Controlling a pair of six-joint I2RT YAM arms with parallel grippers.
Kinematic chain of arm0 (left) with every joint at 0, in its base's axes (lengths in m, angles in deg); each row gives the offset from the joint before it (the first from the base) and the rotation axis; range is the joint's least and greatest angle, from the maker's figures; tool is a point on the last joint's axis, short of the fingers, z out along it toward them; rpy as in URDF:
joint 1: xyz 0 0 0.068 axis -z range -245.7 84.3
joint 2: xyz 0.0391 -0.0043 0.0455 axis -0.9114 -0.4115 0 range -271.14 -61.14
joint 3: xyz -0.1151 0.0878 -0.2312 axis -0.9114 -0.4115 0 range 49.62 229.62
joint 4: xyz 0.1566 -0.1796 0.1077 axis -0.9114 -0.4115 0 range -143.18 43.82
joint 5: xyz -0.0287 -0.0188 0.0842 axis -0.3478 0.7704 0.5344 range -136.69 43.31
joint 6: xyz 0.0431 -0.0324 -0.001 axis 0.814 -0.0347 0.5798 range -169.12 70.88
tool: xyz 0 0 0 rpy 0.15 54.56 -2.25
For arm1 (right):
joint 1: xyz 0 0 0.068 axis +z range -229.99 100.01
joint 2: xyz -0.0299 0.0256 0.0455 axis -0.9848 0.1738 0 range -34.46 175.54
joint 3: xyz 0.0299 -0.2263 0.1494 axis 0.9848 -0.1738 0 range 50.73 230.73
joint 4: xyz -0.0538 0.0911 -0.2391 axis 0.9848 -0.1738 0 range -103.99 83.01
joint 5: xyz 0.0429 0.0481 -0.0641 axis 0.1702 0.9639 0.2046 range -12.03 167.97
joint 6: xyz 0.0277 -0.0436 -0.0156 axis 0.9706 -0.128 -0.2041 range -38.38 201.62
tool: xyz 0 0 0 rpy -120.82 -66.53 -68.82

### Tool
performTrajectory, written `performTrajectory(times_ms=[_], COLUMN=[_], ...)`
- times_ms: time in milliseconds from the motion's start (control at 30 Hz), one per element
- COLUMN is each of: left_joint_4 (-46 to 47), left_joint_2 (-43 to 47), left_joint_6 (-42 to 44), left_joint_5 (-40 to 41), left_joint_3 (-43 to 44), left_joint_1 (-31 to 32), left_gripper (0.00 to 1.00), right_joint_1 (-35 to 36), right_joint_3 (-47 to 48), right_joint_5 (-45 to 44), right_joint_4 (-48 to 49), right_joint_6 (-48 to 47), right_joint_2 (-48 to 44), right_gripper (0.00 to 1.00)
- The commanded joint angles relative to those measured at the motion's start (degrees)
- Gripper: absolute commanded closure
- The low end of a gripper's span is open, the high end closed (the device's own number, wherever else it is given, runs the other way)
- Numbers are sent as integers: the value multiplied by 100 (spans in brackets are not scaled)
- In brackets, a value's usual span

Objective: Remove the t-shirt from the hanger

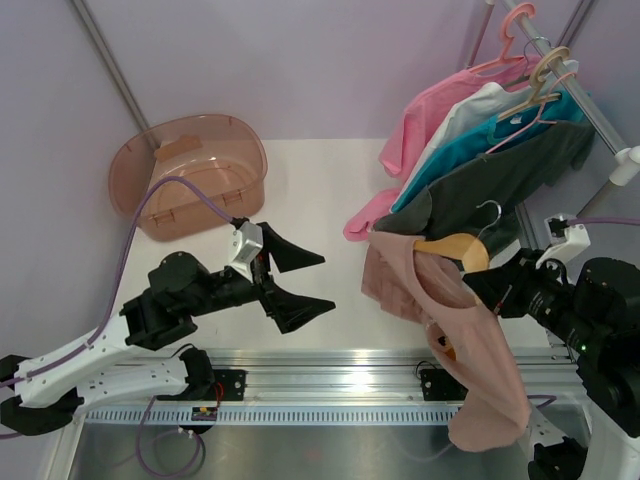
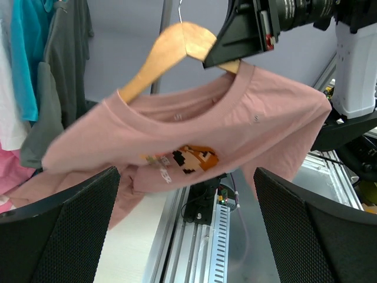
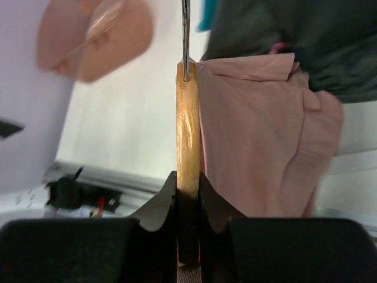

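The right gripper (image 3: 187, 184) is clenched on the hanger (image 3: 188, 130), its jaws pinching the wooden shoulder edge-on just below the metal hook (image 3: 185, 35). Judged purpose: to hold the hanger in the air, away from the rail (image 1: 610, 135), so the garment hangs free for the other arm.

The t-shirt (image 2: 235, 130) is still on the hanger, on both shoulders. The collar sits around the shoulder beside the right gripper. The other wooden arm runs through the neckline into the shirt's other shoulder. In the top view the body droops below the grip and past the near edge of the table (image 1: 320, 200).

The left gripper (image 1: 326, 285) is released, jaws spread wide, holding nothing. It is well apart from the t-shirt and faces its printed chest, judged to be lined up for a pull on the fabric.

Surroundings: other shirts (image 1: 480, 150) hang on the rail behind, and a pink tub (image 1: 190, 170) stands at the far left of the table.
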Motion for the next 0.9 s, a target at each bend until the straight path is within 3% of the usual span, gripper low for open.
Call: performTrajectory(times_ms=[0,267,400,500,633,867], left_joint_4=[-396,-1090,-1519,-1941,-2434,-2855], left_joint_2=[34,-422,-704,-932,-1179,-2048], left_joint_6=[192,482,569,684,816,868], left_joint_5=[-35,-386,-667,-518,-176,-895], left_joint_3=[295,1121,1727,2263,2782,3678], left_joint_1=[18,18,27,27,27,18], left_gripper=[1,1,1,1,1,1], right_joint_1=[8,16,8,8,16,16], right_joint_3=[-280,-781,-1421,-1809,-1854,-2399], right_joint_5=[1819,3480,4418,4702,5177,5687], right_joint_4=[703,2048,3303,4006,4255,5538], right_joint_6=[112,551,630,596,219,675], right_joint_2=[-26,-175,-228,-176,-105,-123], right_gripper=[100,100,100,100,100,100])
